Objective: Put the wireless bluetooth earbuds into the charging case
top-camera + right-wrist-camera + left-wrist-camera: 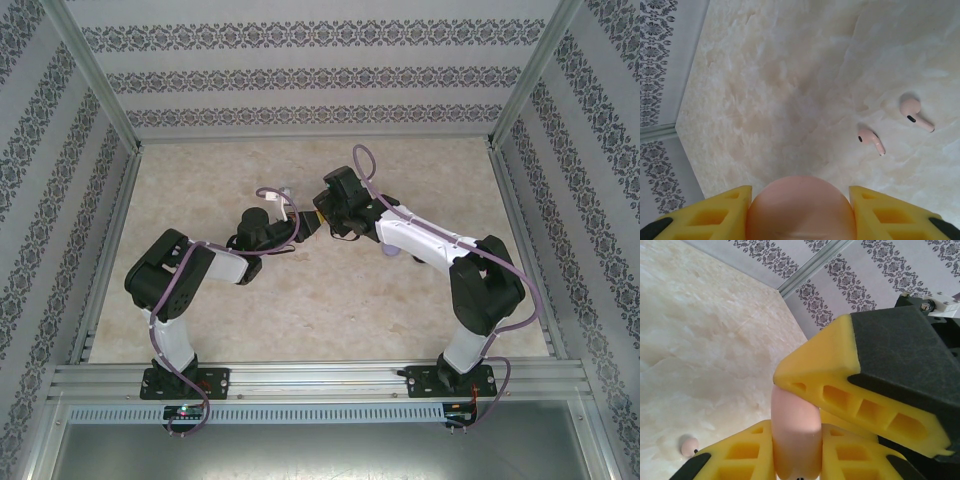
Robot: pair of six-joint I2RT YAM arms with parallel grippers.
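The pale pink charging case [795, 410] hangs above the table, gripped from two sides. My left gripper [796, 434] is shut on it, a yellow pad pressed to each flank. My right gripper [800, 192] is shut on the same case [800, 215], whose rounded end bulges between its pads. One right finger [860, 390] lies across the top of the case in the left wrist view. Two pale pink earbuds [871, 140] [914, 113] lie apart on the marble table. One pink earbud [689, 446] rests below the left gripper. From above, the left gripper [300, 232] and right gripper [322, 222] meet mid-table.
A small pale purple thing [287, 190] peeks out under the right forearm. Patterned walls with metal rails [110, 250] enclose the marble table [330, 320] on three sides.
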